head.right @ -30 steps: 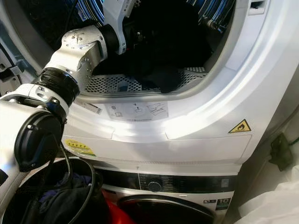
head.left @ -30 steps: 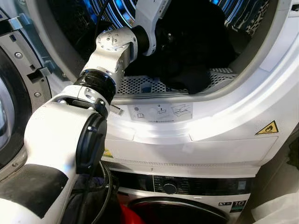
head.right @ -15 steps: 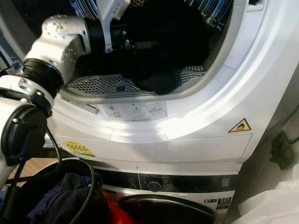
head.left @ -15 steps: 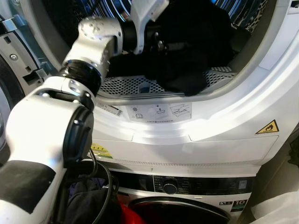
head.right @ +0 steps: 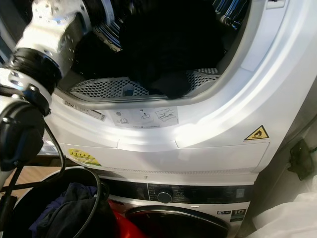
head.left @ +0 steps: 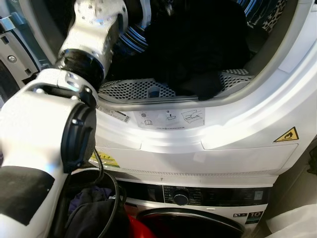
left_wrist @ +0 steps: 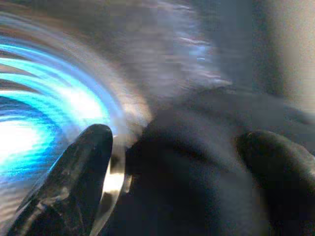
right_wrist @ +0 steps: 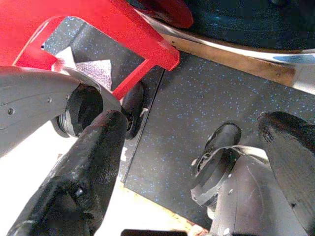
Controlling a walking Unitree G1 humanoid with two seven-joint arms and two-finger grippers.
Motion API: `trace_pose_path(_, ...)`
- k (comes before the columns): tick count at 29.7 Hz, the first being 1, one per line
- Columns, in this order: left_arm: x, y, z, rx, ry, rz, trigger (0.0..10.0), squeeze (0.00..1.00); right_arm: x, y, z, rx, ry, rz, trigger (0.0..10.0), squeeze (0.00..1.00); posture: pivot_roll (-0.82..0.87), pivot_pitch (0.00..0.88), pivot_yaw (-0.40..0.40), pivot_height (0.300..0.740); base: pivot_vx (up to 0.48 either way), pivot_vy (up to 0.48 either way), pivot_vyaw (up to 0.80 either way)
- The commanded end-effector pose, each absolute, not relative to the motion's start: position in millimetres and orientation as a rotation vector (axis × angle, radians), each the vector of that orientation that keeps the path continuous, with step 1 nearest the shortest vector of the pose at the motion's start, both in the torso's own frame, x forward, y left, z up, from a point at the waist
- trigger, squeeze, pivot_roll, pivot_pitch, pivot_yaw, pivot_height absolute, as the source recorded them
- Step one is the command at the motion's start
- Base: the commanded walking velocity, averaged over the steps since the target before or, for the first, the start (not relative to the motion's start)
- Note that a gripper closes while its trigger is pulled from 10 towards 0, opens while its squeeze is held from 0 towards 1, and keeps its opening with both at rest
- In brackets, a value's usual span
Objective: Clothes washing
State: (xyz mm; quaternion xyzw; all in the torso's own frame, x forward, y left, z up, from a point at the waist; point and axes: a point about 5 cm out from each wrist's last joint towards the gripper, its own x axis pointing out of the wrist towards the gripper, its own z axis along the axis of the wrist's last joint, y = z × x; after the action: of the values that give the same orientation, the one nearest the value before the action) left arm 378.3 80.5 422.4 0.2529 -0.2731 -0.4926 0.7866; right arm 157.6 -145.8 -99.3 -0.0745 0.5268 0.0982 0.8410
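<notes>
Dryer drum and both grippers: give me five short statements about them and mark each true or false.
1. The left arm reaches into the open upper drum. True.
2. Dark clothes lie in that drum. True.
3. The left gripper is clamped shut on a white towel. False: its fingers stand apart, with dark cloth between and beyond them.
4. The right gripper is inside the drum too. False: it hangs open above a dark speckled floor, beside something red.
5. A yellow flame warning sticker sits on the white front panel below the opening. True.
</notes>
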Motion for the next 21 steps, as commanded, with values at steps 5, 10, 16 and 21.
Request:
trace_pose_path(5, 352, 95, 468, 0.443, -0.863, -1.12, 10.0, 0.0, 153, -137, -101, -0.128, 1.11, 0.213, 10.0, 0.0, 0.01, 0.0, 0.187, 0.74, 0.0, 0.0, 0.0)
trace_pose_path(10, 331, 94, 489, 0.46, -1.07, -1.135, 10.0, 0.0, 156, -137, -99, -0.107, 1.085, 0.199, 10.0, 0.0, 0.01, 0.0, 0.188, 0.74, 0.0, 0.0, 0.0)
trace_pose_path(16, 330, 90, 466, 0.462, -0.982, -1.35, 10.0, 0.0, 159, -136, -98, -0.102, 1.079, 0.201, 10.0, 0.0, 0.01, 0.0, 0.19, 0.74, 0.0, 0.0, 0.0)
trace_pose_path(21, 326, 91, 433, 0.457, -0.818, -1.55, 10.0, 0.0, 159, -136, -98, -0.097, 1.078, 0.196, 10.0, 0.0, 0.01, 0.0, 0.199, 0.74, 0.0, 0.0, 0.0)
